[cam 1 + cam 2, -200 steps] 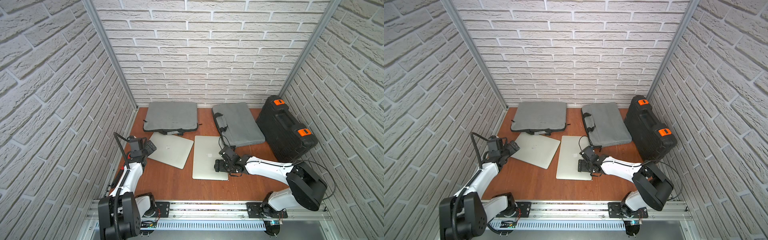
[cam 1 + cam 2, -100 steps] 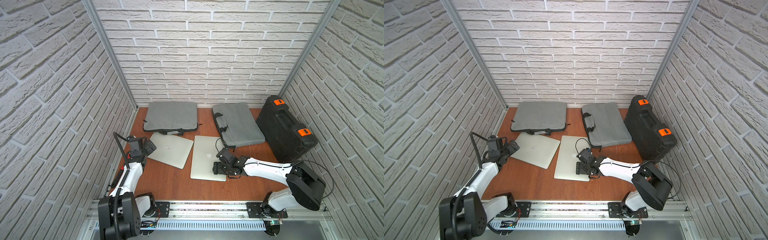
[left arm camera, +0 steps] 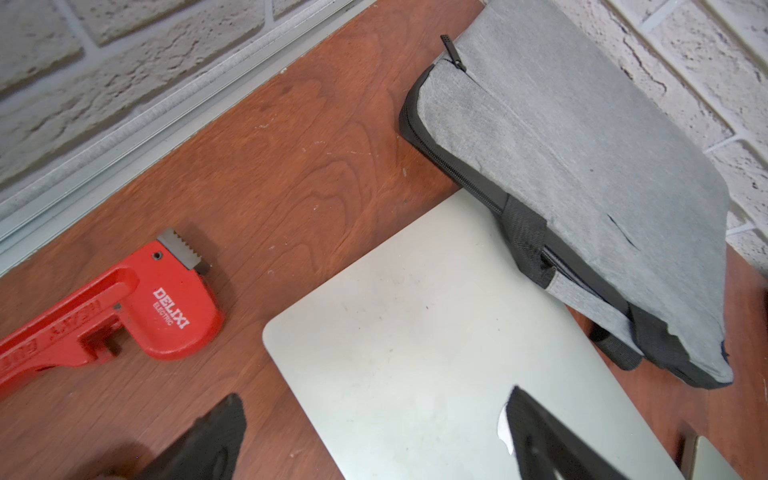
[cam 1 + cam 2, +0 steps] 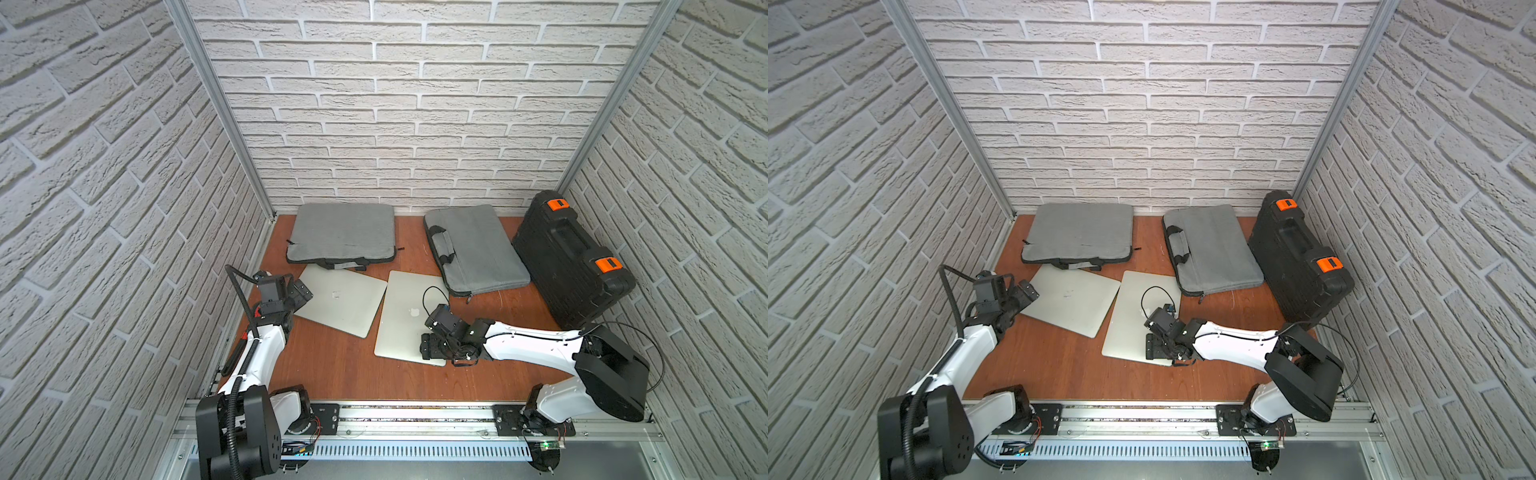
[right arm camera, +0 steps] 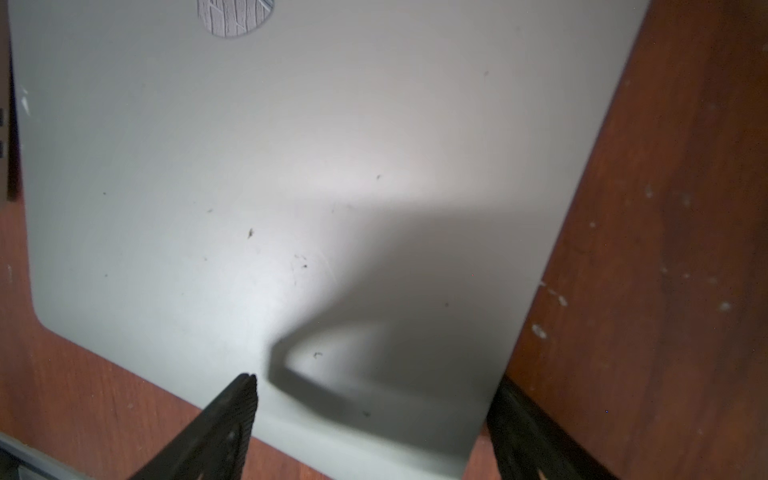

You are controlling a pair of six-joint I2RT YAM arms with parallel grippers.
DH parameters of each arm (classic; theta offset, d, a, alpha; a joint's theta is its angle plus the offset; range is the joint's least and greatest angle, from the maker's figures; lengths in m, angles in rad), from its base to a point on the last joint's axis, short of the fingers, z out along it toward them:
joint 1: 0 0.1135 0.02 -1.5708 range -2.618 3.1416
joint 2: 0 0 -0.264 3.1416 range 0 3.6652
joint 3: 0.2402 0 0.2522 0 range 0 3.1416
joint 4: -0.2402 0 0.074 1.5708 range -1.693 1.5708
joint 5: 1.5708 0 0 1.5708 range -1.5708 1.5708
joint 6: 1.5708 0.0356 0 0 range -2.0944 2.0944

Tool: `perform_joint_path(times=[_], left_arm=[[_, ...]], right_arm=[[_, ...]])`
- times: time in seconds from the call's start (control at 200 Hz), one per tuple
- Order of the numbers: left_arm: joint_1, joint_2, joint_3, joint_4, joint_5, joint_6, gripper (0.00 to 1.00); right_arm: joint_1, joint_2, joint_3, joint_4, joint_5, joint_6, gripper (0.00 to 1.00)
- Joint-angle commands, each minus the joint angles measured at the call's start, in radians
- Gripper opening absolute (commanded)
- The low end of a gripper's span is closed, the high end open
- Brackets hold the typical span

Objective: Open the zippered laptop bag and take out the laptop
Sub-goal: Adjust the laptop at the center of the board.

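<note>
Two grey zippered laptop bags lie at the back of the table, one at the left (image 4: 343,232) (image 3: 582,166) and one at the right (image 4: 478,249). Two silver laptops lie out on the wood in front of them. My left gripper (image 4: 301,291) (image 3: 374,436) is open over the left laptop's (image 4: 340,299) (image 3: 415,332) corner. My right gripper (image 4: 430,349) (image 5: 374,415) is open wide across the near right corner of the right laptop (image 4: 403,320) (image 5: 291,166). One finger is over the lid, the other against its side edge.
A black hard case (image 4: 569,257) with orange latches lies along the right wall. A red pipe wrench (image 3: 124,311) lies on the wood by the left wall rail, beside the left laptop. Brick walls close in three sides.
My right gripper has moved nearer and to the left, and the near end of the right laptop has swung left with it. The left arm has not moved.
</note>
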Motion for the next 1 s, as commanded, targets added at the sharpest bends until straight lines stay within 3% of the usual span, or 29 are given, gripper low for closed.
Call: perform_joint_path(times=[0.0,0.325,0.62,0.765,0.995], left_arm=[[0.009,-0.017,0.023,0.008,0.003,-0.008,0.98],[0.009,-0.028,0.026,0.000,0.013,-0.012,0.98],[0.007,-0.090,0.052,-0.039,0.057,-0.028,0.98],[-0.002,-0.093,0.061,-0.032,0.077,-0.036,0.98],[-0.040,-0.059,0.073,-0.016,0.077,-0.036,0.98]], right_arm=[[0.037,-0.015,0.036,0.065,-0.072,0.032,0.86],[0.076,-0.079,0.068,-0.040,-0.018,0.040,0.88],[0.023,-0.182,0.290,-0.309,0.173,-0.149,0.95],[-0.075,-0.115,0.407,-0.288,0.150,-0.295,0.97],[-0.219,0.119,0.596,-0.223,0.044,-0.475,0.96]])
